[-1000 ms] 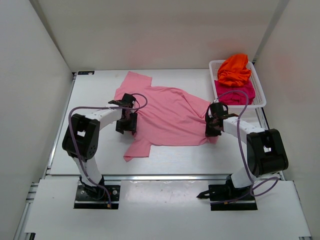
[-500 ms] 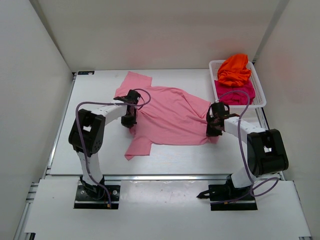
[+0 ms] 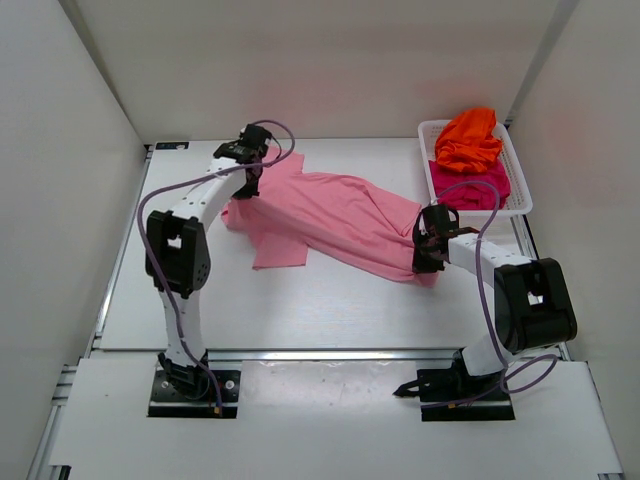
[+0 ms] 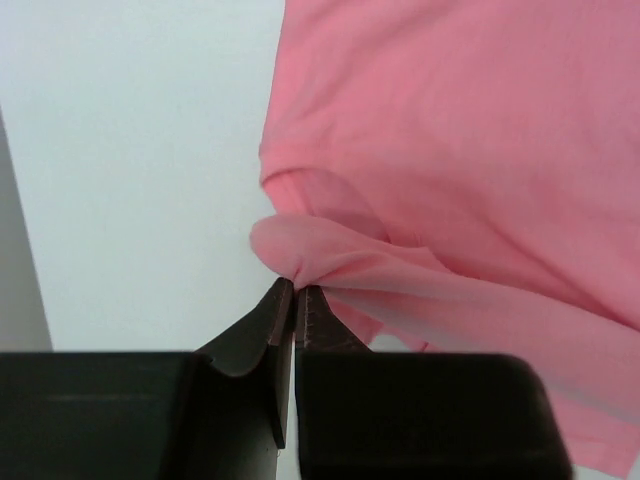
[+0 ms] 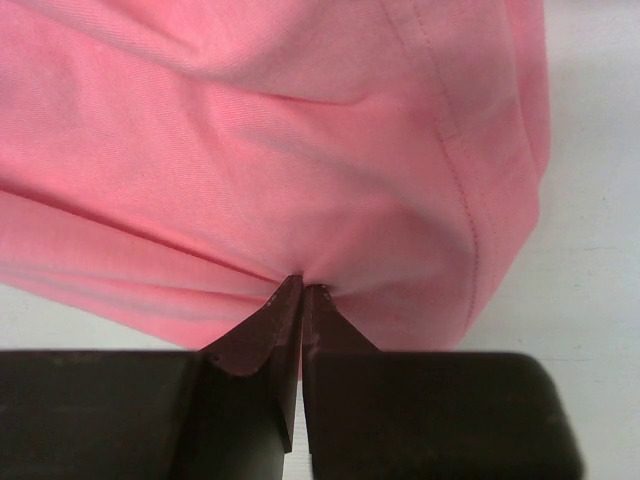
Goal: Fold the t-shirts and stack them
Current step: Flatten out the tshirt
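Left gripper [image 4: 295,290] — jaws are nearly closed, and a small bunched fold of the pink t-shirt [image 3: 340,215] is pinched between the tips. In the top view this grip is seen at the shirt's 10 o'clock corner, near the far-left part of the table [image 3: 330,300].

Right gripper [image 5: 302,285] — jaws are pressed together on a pinch of the same shirt, close to a stitched hem. That grip is located at the shirt's 4 o'clock end.

The pink shirt is laid out diagonally between the two grips, with a flap lying flat on the table at its 7 o'clock side.

The orange t-shirt [image 3: 468,138] is piled on the magenta t-shirt [image 3: 470,192] inside the white basket [image 3: 518,170]. The basket is set at the table's 2 o'clock corner, near the right gripper.
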{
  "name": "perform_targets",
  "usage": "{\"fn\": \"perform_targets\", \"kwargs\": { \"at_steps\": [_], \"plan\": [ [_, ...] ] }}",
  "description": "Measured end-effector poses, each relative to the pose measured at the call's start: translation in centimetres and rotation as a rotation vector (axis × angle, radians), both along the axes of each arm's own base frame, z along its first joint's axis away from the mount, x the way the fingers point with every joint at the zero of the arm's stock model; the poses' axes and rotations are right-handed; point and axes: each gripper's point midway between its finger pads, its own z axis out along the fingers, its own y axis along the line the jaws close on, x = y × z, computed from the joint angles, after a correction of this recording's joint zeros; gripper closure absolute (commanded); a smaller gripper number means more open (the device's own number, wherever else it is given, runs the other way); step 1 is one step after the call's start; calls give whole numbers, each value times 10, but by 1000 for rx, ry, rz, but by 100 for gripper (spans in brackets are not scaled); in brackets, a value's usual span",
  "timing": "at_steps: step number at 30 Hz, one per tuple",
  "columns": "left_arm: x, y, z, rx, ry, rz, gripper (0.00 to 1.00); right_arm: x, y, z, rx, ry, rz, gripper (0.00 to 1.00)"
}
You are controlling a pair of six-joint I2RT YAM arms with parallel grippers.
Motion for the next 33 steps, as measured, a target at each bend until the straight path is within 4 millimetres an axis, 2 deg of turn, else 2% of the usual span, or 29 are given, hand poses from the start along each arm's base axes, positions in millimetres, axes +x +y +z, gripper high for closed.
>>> {"fn": "perform_targets", "kwargs": {
  "at_steps": [2,4,5,7,9,13,15,18,21,27,30,33],
  "plan": [
    [12,-4,2,48,-4,-21,71,0,0,0,0,0,0,100],
    [16,-7,-8,84,26,-40,63,0,0,0,-1,1,0,100],
    [16,-7,-14,95,44,-44,54,0,0,0,-1,1,0,100],
    [7,-2,-30,117,99,-43,42,0,0,0,-1,0,0,100],
    [-8,5,-45,138,141,-37,35,0,0,0,-1,0,0,100],
    [-53,20,-56,147,200,-23,29,0,0,0,0,1,1,100],
    [-73,22,-51,105,190,-19,28,0,0,0,-1,1,2,100],
    [-94,18,-39,5,138,-18,28,0,2,-1,-2,0,11,100],
    [-101,12,-39,-79,88,-8,29,0,2,-1,-2,-1,11,100],
    [-119,-6,-84,-204,131,19,30,0,4,0,-3,-2,21,100],
    [-126,-17,-98,-250,144,22,31,0,4,0,-3,-2,21,100],
    [-124,-26,-104,-295,126,22,33,0,4,0,-3,-2,21,100]
  ]
}}
